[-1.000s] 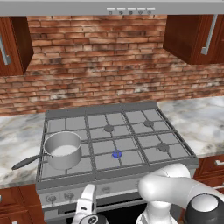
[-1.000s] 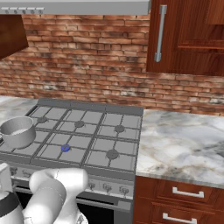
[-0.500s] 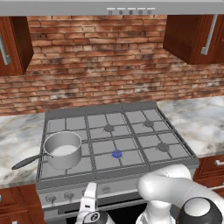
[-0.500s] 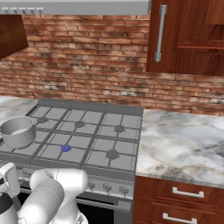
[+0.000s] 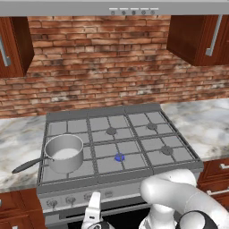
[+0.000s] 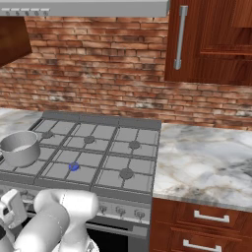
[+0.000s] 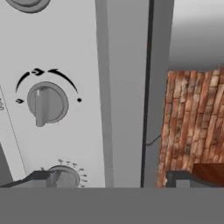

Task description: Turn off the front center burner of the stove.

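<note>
Hand view entry: one small round grey metal knob [image 7: 47, 103] on the pale front panel of the wide grey steel gas stove [image 5: 120, 176], with a raised bar across its face running roughly along the panel's length in this rolled view; printed arrows and a dot ring it. A second dial with tick marks [image 7: 65, 176] sits just beside one dark fingertip [image 7: 37, 177]. The hand [image 7: 109, 179] is released, fingertips spread wide, grasping nothing and apart from the knob. Which knob governs the target cannot be told from these frames. Left base view: the small round grey burner cap with blue flame glow [image 5: 119, 157] lies in the front row, centre, under the grid grates, near a grey steel saucepan [image 5: 65, 153] on the front left burner. Handling, as a judgement: the knob is rigid, smooth and probably slippery, fixed to its shaft, turning only. Best taken across the raised bar, the pads on its two flat sides, then rotated towards the off mark.
</note>
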